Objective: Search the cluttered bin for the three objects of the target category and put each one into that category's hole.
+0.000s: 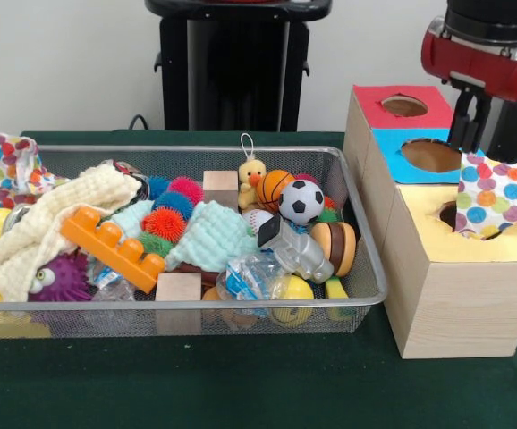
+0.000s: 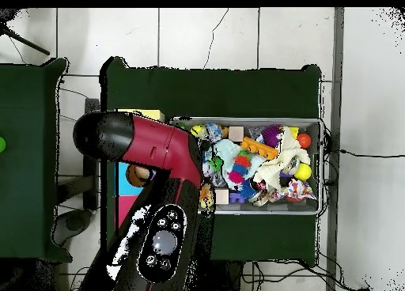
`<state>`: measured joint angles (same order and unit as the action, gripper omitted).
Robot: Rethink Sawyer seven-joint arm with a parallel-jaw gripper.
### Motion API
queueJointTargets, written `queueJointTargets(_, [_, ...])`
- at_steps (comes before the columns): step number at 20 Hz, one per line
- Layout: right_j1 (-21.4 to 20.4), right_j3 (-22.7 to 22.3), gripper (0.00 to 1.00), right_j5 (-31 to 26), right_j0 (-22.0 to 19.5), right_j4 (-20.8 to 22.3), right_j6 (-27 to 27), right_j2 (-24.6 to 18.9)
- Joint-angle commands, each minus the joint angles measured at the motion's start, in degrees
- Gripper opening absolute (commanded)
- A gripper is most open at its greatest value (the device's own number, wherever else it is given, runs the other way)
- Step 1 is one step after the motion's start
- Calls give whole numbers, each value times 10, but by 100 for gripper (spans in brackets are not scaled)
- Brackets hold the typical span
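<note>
The wire-mesh bin (image 1: 196,150) is full of toys; it also shows in the overhead view (image 2: 320,165). One polka-dot fabric piece (image 1: 15,165) hangs over the bin's far left corner, and shows in the overhead view (image 2: 299,191). A second polka-dot piece (image 1: 500,195) hangs at the yellow-surrounded hole (image 1: 450,214) of the pale wood-grain box (image 1: 455,295), covering most of it. My gripper (image 1: 469,134) comes down from the red arm to just above this piece's top corner and is shut on nothing. A third piece does not show. In the overhead view the arm (image 2: 158,153) hides the gripper.
Behind the yellow hole are a blue-surrounded hole (image 1: 430,154) and a red-surrounded hole (image 1: 403,105). In the bin lie a cream waffle cloth (image 1: 57,219), a mint-green cloth (image 1: 209,237), an orange brick (image 1: 111,246), wooden blocks, balls and a toy duck (image 1: 251,179).
</note>
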<state>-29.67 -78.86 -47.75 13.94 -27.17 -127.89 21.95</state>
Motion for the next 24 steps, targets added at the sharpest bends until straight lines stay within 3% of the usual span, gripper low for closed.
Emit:
queueJointTargets(1, [74, 8, 0, 1, -5, -4, -117, -65])
queueJointTargets(14, [132, 58, 0, 25, 6, -38, -156, -75])
queueJointTargets(24, [100, 99, 0, -69, -5, -63, -166, -74])
